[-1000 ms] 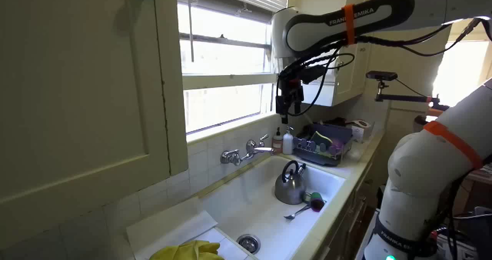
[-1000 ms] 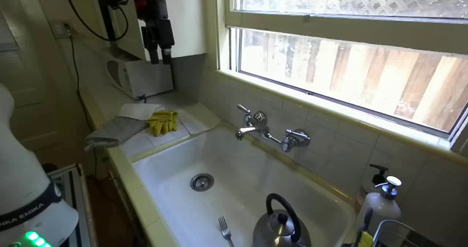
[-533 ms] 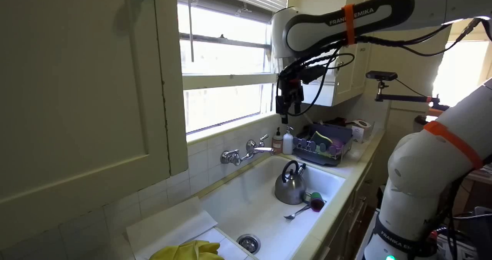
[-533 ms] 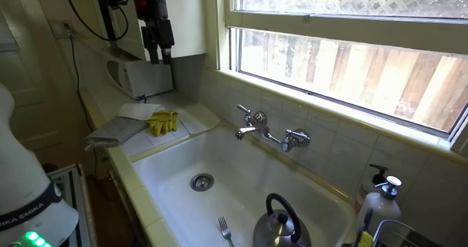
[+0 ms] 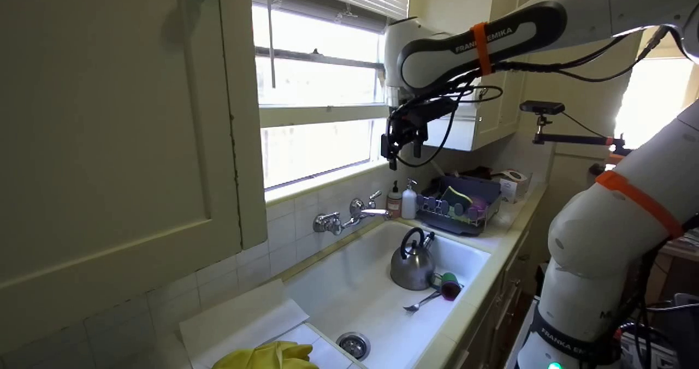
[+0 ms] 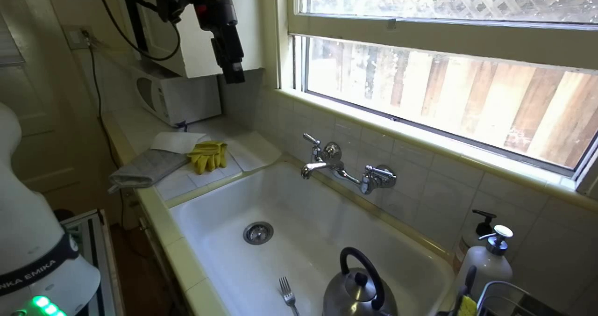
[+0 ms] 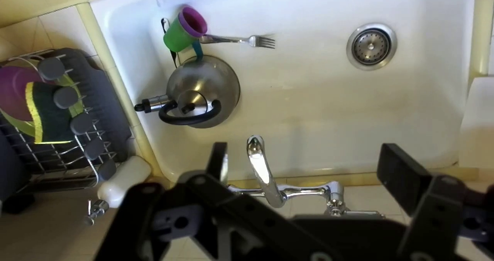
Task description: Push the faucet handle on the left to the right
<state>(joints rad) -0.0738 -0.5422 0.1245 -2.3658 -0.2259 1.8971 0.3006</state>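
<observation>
Above the sink [image 5: 366, 309], in an exterior view, the gripper [image 5: 405, 159] hangs with its fingers parted and nothing held. The left faucet handle [image 5: 327, 222], taken as the one nearer the drain [image 5: 353, 346], is mounted on the tiled wall [image 5: 281, 238] below the window [image 5: 317, 145], well apart from the fingertips. Status, by judgement: push not begun, no step complete. Outstanding, by judgement: approach, contact at the handle, push to the right.

In an exterior view, the spout [image 6: 316, 165] and the handle stand free of contact. The gripper's fingers overlap along the line of sight; read no gap from this angle. Surroundings: yellow tile edging [image 6: 180, 248] along the sink front; yellow gloves [image 6: 208, 157] and a folded cloth [image 6: 149, 168] on the counter [image 6: 175, 185]; a microwave [image 6: 191, 98] farther along it; a white soap bottle [image 6: 486, 264] past the opposite end of the sink.

In the wrist view, the finger pads [image 7: 403, 178] stand wide apart, confirming that nothing is clasped. The spout shows between them, farther down and untouched; the handle lies on the drain side of the spout, partly hidden behind the gripper. Within the sink: the drain, a fork [image 7: 252, 41], a kettle [image 7: 216, 75] and a green-and-purple cup [image 7: 175, 37]. A dish rack [image 7: 110, 106] stands beside the kettle end.
</observation>
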